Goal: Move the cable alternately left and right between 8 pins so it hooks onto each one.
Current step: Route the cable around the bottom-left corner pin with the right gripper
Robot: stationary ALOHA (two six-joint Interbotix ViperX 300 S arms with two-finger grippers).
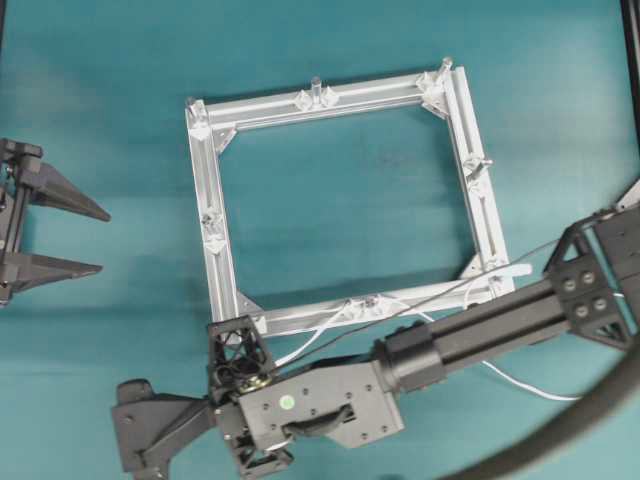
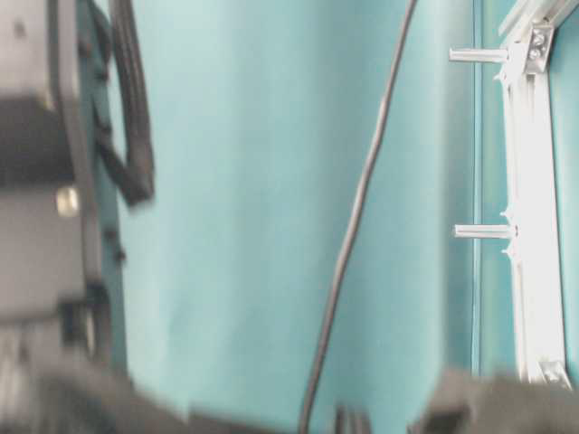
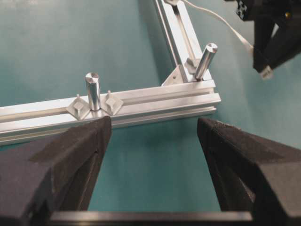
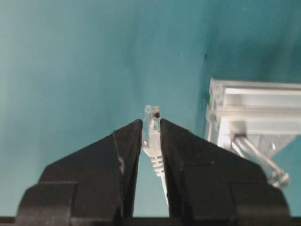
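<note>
- Lying flat on the teal tabletop (image 1: 100, 80), a square silver rail frame (image 1: 210, 175) serves as the landmark; its rails carry small upright pins (image 1: 315, 85) on little bracket mounts.
- Pins show along the far rail, the right rail, the left rail and the near rail of the frame in the overhead view; two more (image 2: 479, 55) stick out sideways in the tilted table-level view.
- In the left wrist view two silvery pins stand upright: one (image 3: 92, 90) between two small brackets on a rail, another (image 3: 205, 61) at the frame's corner.
- A thick dark grey hose (image 1: 590, 415) curves past the frame's near right corner, and a thin black wire (image 1: 470, 285) runs slantwise over the near rail.
- The right arm's black body lies along the outside of the near rail, covering part of the tabletop there.
- The cable (image 1: 310, 335) is thin and white; it leaves the near rail beside a pin, runs under the right arm and reappears (image 1: 525, 380) beyond it.
- Its tip is a small clear plug with a ribbed white boot (image 4: 152, 129).
- The right tool (image 4: 151, 123) is clenched on that plug, just off the frame's near left corner, outside the frame.
- The left tool (image 1: 100, 240) is released, its fingers (image 3: 70, 155) spread wide, hovering apart from the frame's left rail and touching nothing.
</note>
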